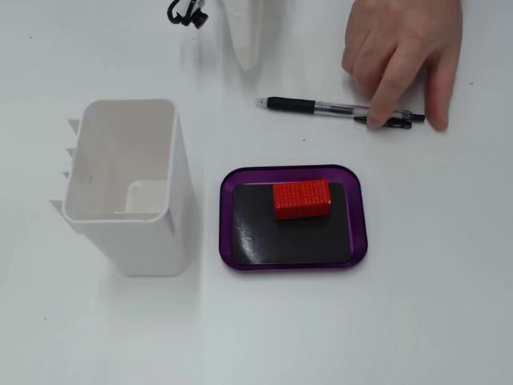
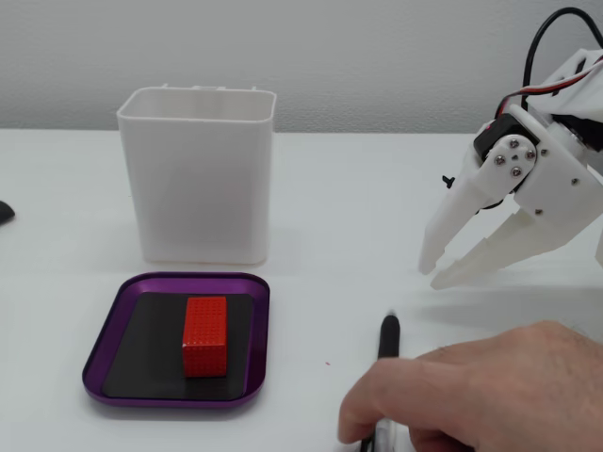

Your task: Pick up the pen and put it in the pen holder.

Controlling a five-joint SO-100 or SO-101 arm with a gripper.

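The pen (image 1: pixel 321 107), black grip with a clear barrel, lies on the white table at the upper right of a fixed view. A human hand (image 1: pixel 401 48) rests its fingers on the pen's clip end. In another fixed view only the pen's black front part (image 2: pixel 388 336) shows beyond the hand (image 2: pixel 490 395). The white rectangular pen holder (image 1: pixel 128 184) stands upright and empty at the left; it also shows in another fixed view (image 2: pixel 203 179). My gripper (image 2: pixel 433 276) hangs just above the table behind the pen, fingertips close together and empty. Its white tip (image 1: pixel 244 62) shows at the top edge.
A purple tray (image 1: pixel 228 233) with a black inlay holds a red block (image 1: pixel 301 199) between the holder and the pen; both show in another fixed view, tray (image 2: pixel 104 363) and block (image 2: pixel 205 334). A dark object (image 2: pixel 5 213) sits at the left edge.
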